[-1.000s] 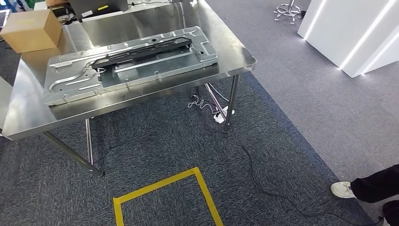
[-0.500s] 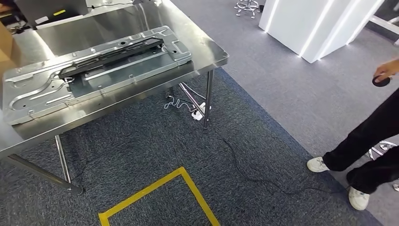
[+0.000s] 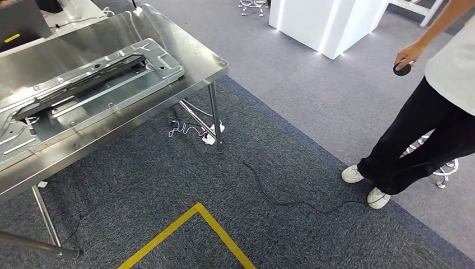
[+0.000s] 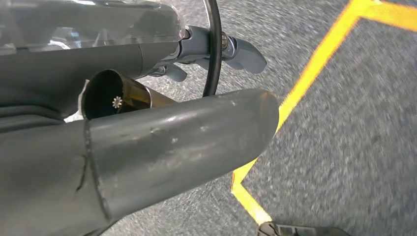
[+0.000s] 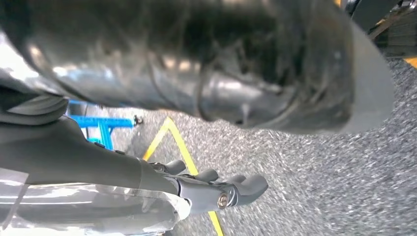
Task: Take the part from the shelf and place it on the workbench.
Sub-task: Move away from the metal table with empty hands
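Both hands hang empty, fingers loosely apart — left hand, right hand — over grey carpet. A stamped metal panel lies on the steel workbench; the shelf should be found by turning steadily — a person stands near

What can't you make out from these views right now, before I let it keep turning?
- Long black part on the ribbed sheet-metal panel: the panel's left end is cut off by the left edge of the head view.
- Small black round object in the person's hand: too small to identify.
- Left hand: the thick grey thumb fills much of the wrist view, hiding part of the carpet.
- Right hand: motion-blurred; grasp unclear.
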Motion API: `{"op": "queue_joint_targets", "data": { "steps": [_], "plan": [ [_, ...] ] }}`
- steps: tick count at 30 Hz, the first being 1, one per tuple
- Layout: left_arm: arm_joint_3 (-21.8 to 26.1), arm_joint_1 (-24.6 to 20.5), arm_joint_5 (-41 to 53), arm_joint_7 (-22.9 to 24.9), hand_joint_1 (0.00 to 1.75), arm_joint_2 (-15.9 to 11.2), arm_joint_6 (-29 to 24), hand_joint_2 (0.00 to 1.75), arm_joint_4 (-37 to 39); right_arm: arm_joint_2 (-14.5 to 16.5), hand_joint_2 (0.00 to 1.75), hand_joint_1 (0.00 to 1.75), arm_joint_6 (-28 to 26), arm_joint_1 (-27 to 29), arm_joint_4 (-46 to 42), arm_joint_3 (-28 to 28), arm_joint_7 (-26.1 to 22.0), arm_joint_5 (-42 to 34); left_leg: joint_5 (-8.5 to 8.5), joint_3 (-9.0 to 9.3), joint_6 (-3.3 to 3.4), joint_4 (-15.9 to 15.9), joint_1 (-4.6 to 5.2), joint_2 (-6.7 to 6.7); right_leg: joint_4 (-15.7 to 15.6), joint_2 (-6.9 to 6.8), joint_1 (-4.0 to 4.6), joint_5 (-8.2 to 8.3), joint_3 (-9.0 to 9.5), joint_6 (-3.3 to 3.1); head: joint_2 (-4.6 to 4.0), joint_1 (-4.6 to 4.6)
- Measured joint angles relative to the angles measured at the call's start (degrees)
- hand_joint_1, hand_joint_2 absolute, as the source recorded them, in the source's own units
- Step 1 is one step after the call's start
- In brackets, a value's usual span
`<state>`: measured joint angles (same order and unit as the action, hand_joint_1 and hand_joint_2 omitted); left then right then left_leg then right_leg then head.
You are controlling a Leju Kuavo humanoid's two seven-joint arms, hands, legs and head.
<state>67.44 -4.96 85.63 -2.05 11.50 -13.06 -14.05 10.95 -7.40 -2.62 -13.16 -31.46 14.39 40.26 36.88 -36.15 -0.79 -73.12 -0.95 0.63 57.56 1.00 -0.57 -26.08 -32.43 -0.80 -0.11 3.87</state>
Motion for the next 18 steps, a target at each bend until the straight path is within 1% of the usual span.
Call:
{"op": "queue_joint_targets", "data": {
  "steps": [1,2,3,4,5,6,7,8,9,10,11,12,13,14,15,16,17,18],
  "plan": [
    [-0.02,0.07,0.25,0.44,0.00,0.05,0.12,0.00,0.00,-0.01,0.00,0.00,-0.09,0.04,0.00,-0.22,0.00,-0.03,-0.41,-0.60,0.01,-1.00,-0.01,-0.12,0.12,0.80,0.03,-0.01,-0.02,-0.01,0.00,0.00],
    [-0.05,0.10,0.47,0.91,0.00,0.10,0.22,0.00,-0.01,-0.01,0.00,0.00,-0.15,0.08,0.00,-0.47,-0.01,-0.07,-2.04,-0.07,0.08,0.48,-0.04,-0.23,0.27,1.64,0.04,-0.03,-0.01,0.02,0.00,0.00],
    [-0.10,0.11,0.63,1.26,0.00,0.12,0.29,0.00,-0.01,-0.02,0.00,0.00,-0.18,0.10,0.00,-0.70,-0.01,-0.10,-4.39,1.32,0.19,3.87,-0.09,-0.63,0.48,2.46,0.02,-0.09,-0.01,0.10,0.00,0.00],
    [-0.19,0.15,0.77,1.43,0.00,0.13,0.31,0.00,-0.02,-0.02,0.00,0.00,-0.17,0.11,0.00,-0.88,-0.01,-0.12,-6.31,2.97,0.39,7.81,-0.15,-1.75,0.74,3.20,0.01,-0.18,-0.09,0.25,0.00,0.02],
    [-0.28,0.18,0.89,1.54,0.00,0.14,0.31,0.00,-0.02,-0.02,0.00,0.00,-0.17,0.06,0.00,-1.02,-0.01,-0.12,-7.66,4.29,0.54,11.21,-0.20,-2.85,1.09,3.92,0.06,-0.30,-0.29,0.47,0.00,0.02],
    [-0.39,0.15,0.99,1.59,0.00,0.17,0.33,0.00,-0.02,-0.02,0.00,0.00,-0.16,0.02,0.00,-1.10,-0.01,-0.13,-8.23,5.02,0.68,13.24,-0.22,-3.73,1.36,4.47,0.09,-0.34,-0.56,0.76,0.00,0.04],
    [-0.49,0.10,1.05,1.62,0.00,0.22,0.34,0.00,-0.02,-0.02,0.00,0.00,-0.16,0.04,0.00,-1.17,-0.01,-0.13,-8.15,5.23,0.84,13.99,-0.13,-4.20,1.49,4.99,0.08,-0.32,-0.82,1.12,0.00,0.04],
    [-0.60,-0.02,1.10,1.66,0.00,0.28,0.35,0.00,-0.03,-0.02,0.00,0.00,-0.17,0.11,0.00,-1.21,-0.02,-0.13,-8.23,5.25,1.01,14.16,0.01,-3.83,1.48,5.49,0.04,-0.20,-1.04,1.51,0.00,0.03],
    [-0.72,-0.13,1.17,1.68,0.00,0.40,0.39,0.00,-0.03,-0.04,0.00,0.00,-0.20,0.23,0.00,-1.26,-0.09,-0.19,-8.44,5.36,1.37,14.35,-0.04,-3.25,1.45,5.75,-0.08,-0.12,-1.17,1.86,0.00,0.03],
    [-0.81,-0.17,1.21,1.68,0.00,0.49,0.43,0.00,-0.05,-0.06,0.00,0.00,-0.27,0.34,0.00,-1.39,-0.31,-0.27,-8.68,5.52,1.77,14.65,-0.07,-2.65,1.79,5.19,-0.12,-0.36,-1.39,2.16,0.00,0.05],
    [-0.87,-0.18,1.26,1.59,0.00,0.57,0.47,0.00,-0.11,-0.08,0.00,0.00,-0.36,0.36,0.00,-1.60,-0.62,-0.36,-8.95,5.66,2.19,14.97,-0.17,-2.00,2.97,4.04,-0.10,-1.17,-2.00,2.39,0.00,0.13],
    [-0.90,-0.13,1.29,1.40,0.00,0.63,0.55,0.00,-0.16,-0.11,0.00,0.00,-0.46,0.31,0.00,-1.86,-1.01,-0.44,-9.15,5.70,2.52,15.25,-0.27,-1.29,5.37,2.55,-0.08,-2.63,-3.15,2.58,0.00,0.20],
    [-0.91,-0.07,1.30,1.14,0.00,0.63,0.62,0.00,-0.22,-0.16,0.00,0.00,-0.54,0.24,0.00,-2.15,-1.40,-0.45,-9.20,5.69,2.69,15.32,-0.18,-0.60,8.78,1.03,-0.06,-4.50,-4.84,2.79,0.00,0.27],
    [-0.91,-0.02,1.29,0.72,0.00,0.63,0.71,0.00,-0.26,-0.21,0.00,0.00,-0.58,0.16,0.00,-2.40,-1.70,-0.40,-9.18,5.65,2.80,15.32,-0.12,0.14,12.63,0.19,-0.13,-6.28,-6.75,3.00,0.00,0.30],
    [-0.91,0.01,1.28,0.19,0.00,0.64,0.80,0.00,-0.26,-0.27,0.00,0.00,-0.60,0.12,0.00,-2.60,-1.96,-0.31,-9.12,5.63,2.82,15.29,-0.06,0.92,15.78,-0.23,-0.25,-7.35,-8.29,3.20,0.00,0.31],
    [-0.91,-0.01,1.22,-0.51,0.00,0.64,0.85,0.00,-0.26,-0.34,0.00,0.00,-0.59,0.12,0.00,-2.81,-2.19,-0.20,-9.04,5.65,2.80,15.27,-0.04,1.66,17.19,-0.48,-0.37,-7.39,-8.96,3.35,0.00,0.31],
    [-0.91,-0.07,1.16,-1.27,0.00,0.69,0.86,0.00,-0.26,-0.44,0.00,0.00,-0.54,0.13,0.00,-3.05,-2.45,-0.07,-8.93,5.72,2.73,15.24,-0.04,2.35,16.39,-0.72,-0.49,-6.37,-8.48,3.43,0.00,0.31],
    [-0.92,-0.16,1.10,-1.94,0.00,0.73,0.85,0.00,-0.26,-0.58,0.00,0.00,-0.41,0.14,-0.01,-3.30,-2.72,0.09,-8.78,5.86,2.60,15.21,-0.05,2.96,13.44,-1.20,-0.59,-4.57,-6.88,3.45,0.00,0.31]
  ]
}}
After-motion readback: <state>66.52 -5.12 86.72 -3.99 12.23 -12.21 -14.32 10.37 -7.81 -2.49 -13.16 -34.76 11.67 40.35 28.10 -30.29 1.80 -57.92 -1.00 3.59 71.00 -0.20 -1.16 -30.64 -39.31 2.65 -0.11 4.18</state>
